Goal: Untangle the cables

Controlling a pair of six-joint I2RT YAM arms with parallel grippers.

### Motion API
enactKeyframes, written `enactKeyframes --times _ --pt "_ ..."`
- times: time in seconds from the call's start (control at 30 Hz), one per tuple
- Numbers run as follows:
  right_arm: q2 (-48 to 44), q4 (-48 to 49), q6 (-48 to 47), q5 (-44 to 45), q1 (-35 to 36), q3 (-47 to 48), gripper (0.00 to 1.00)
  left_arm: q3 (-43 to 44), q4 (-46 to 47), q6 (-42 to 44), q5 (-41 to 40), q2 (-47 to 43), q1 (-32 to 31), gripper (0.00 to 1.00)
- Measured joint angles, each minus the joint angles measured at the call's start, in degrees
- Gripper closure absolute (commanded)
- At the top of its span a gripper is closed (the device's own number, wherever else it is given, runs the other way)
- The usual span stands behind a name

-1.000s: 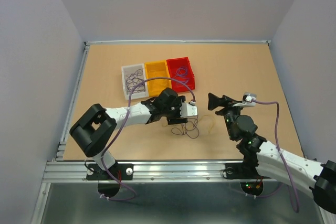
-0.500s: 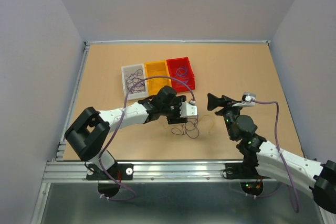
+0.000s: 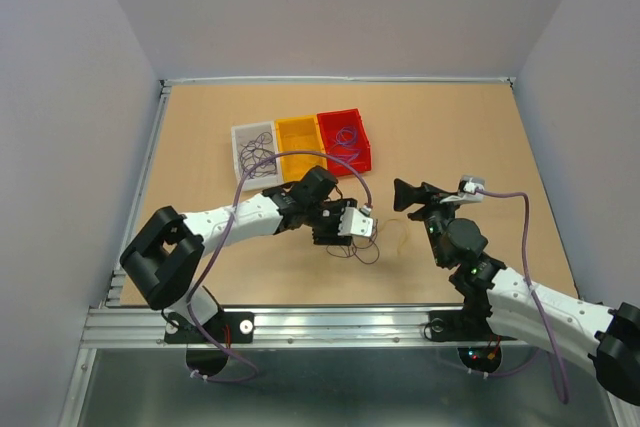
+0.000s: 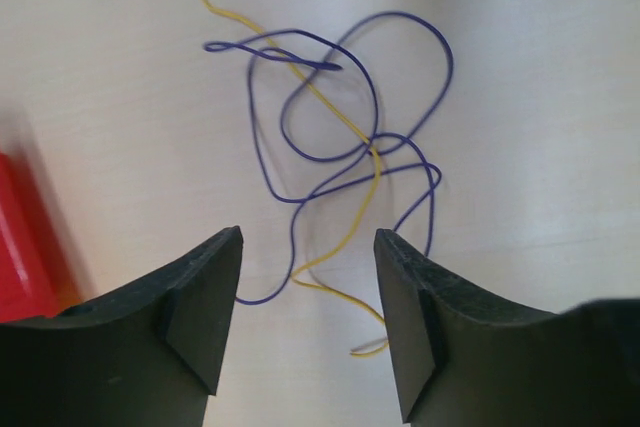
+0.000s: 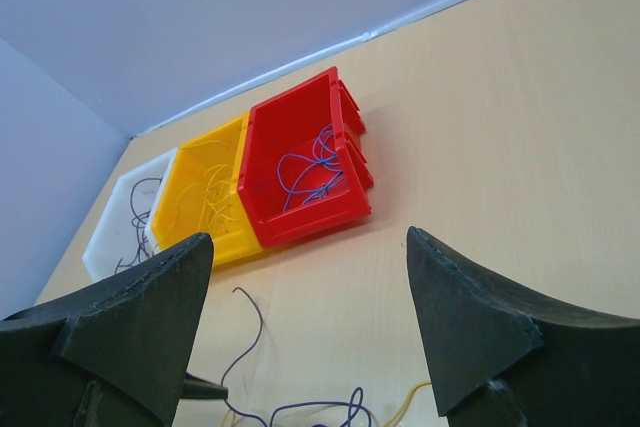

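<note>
just ahead of the spread left tool (image 4: 308, 239) lie tangled cables (image 4: 372, 151).

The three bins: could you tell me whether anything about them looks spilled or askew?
The dark wires in the white bin lie inside it, not over its near rim. The yellow bin and red bin hold theirs neatly.

We can read no text, label, brand or number in any of the views. Nothing here carries lettering clear enough for us to make out.
</note>
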Motion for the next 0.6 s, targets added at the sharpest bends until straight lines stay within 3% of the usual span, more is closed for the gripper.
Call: enactKeyframes --times 0.07,0.3,0.47,0.53,0.6 --pt "0.0 0.0 0.0 0.0 0.0 0.0 0.17 0.0 -1.6 0.7 -0.3 1.3 -0.1 0.4" --pt "0.0 0.0 0.0 -0.3 0.0 0.0 0.17 0.0 -2.4 1.3 -2.4 2.7 -0.5 0.72" --pt "0.5 0.0 0.0 -0.7 0.0 0.0 0.17 0.0 -1.6 0.7 -4.9 4.4 -1.2 0.76" --pt "0.8 0.0 0.0 -0.8 0.0 0.0 0.17 0.0 -1.6 0.4 -5.5 5.1 -1.6 0.98" --pt "0.7 0.0 0.0 -0.9 0.0 0.0 0.17 0.0 -1.5 0.3 -5.9 5.2 -1.9 1.0"
